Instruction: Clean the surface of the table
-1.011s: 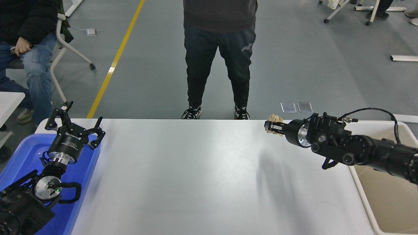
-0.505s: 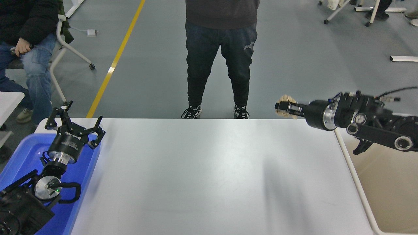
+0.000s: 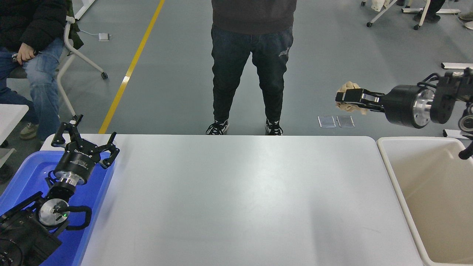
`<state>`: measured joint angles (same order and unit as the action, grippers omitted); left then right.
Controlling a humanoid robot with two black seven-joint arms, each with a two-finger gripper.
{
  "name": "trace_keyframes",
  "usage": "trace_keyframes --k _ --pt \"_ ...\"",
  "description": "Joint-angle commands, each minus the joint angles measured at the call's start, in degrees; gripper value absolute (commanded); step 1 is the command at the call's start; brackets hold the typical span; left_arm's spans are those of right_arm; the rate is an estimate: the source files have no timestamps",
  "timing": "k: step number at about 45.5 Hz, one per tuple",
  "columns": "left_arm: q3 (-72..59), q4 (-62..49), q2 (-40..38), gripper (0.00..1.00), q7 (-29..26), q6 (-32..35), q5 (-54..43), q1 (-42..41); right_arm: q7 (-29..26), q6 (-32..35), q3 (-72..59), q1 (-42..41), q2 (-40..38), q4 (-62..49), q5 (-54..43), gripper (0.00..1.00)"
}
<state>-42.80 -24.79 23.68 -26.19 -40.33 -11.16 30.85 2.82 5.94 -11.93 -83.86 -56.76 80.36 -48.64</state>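
A: What takes up most of the view?

B: The table surface (image 3: 236, 199), a wide white top with rounded corners, filling the lower middle between two bins.

A: Which bins?

B: A beige plastic bin (image 3: 436, 199) sits against the table's right edge, and a blue plastic bin (image 3: 26, 173) against its left edge.

A: Anyone there?

B: A person in dark trousers (image 3: 253, 62) stands at the far side, and another in blue jeans (image 3: 33, 70) sits at the upper left.

A: And the arms?

B: The left gripper (image 3: 83, 142) hangs over the blue bin at the lower left, fingers spread and holding nothing. The right gripper (image 3: 345, 97) reaches in from the right edge, raised high beyond the table's far right corner.

A: Does it carry anything?

B: Its fingers are clamped on a crumpled beige wad (image 3: 347, 105), seen against the grey floor.
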Motion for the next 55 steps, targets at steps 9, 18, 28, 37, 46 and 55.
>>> trace_keyframes --k 9,18,28,37,46,55 --pt "0.0 0.0 0.0 1.0 0.0 0.1 0.0 0.0 0.5 0.2 -1.2 7.7 -5.4 -15.4 -0.1 0.0" --pt "0.0 0.0 0.0 1.0 0.0 0.0 0.0 0.0 4.0 -0.8 -0.5 15.6 -4.7 -25.9 4.2 0.0" --pt "0.0 0.0 0.1 1.0 0.0 0.1 0.0 0.0 6.8 -0.5 -0.2 23.2 -2.5 -37.7 15.0 0.0" --pt "0.0 0.0 0.1 1.0 0.0 0.1 0.0 0.0 7.0 -0.9 1.7 31.7 0.0 -42.6 26.7 0.0" --pt "0.0 0.0 0.1 1.0 0.0 0.0 0.0 0.0 6.9 -1.5 10.3 40.5 7.1 -51.1 30.7 0.0" --pt "0.0 0.0 0.0 1.0 0.0 0.1 0.0 0.0 6.9 -1.2 17.8 44.9 18.0 -64.1 30.7 0.0"
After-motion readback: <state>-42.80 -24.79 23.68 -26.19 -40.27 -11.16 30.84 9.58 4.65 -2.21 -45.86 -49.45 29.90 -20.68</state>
